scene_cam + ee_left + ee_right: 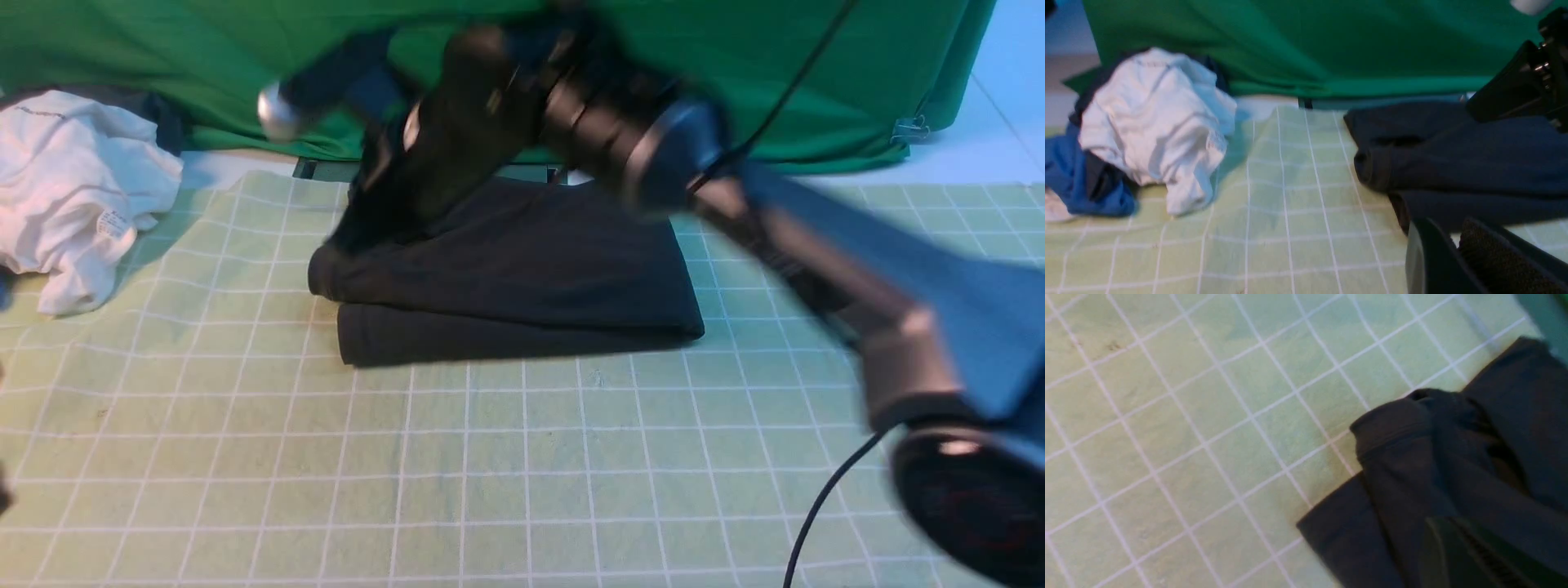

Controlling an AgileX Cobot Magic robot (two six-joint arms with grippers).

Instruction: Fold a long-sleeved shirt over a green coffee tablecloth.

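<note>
Right arm, blurred and nearest the camera, reached forward across the folded long-sleeved shirt (522, 269) on the green coffee tablecloth (522, 457).
Its right hand (359, 220) was closed at the shirt's far left corner, where cloth lay below it, not pinched, though blur hid the fingertips. The shirt lay under and just behind that hand as a flat dark rectangle in two stacked layers, resting on the gridded tablecloth covering the desk. The left hand (1457, 261) was raised beside the shirt's near left edge, its fingers narrowly parted with nothing seen between them. Well to that hand's left lay a crumpled white garment (73, 188) over blue cloth (1069, 175); a plain green backdrop (245, 57) hung beyond.
</note>
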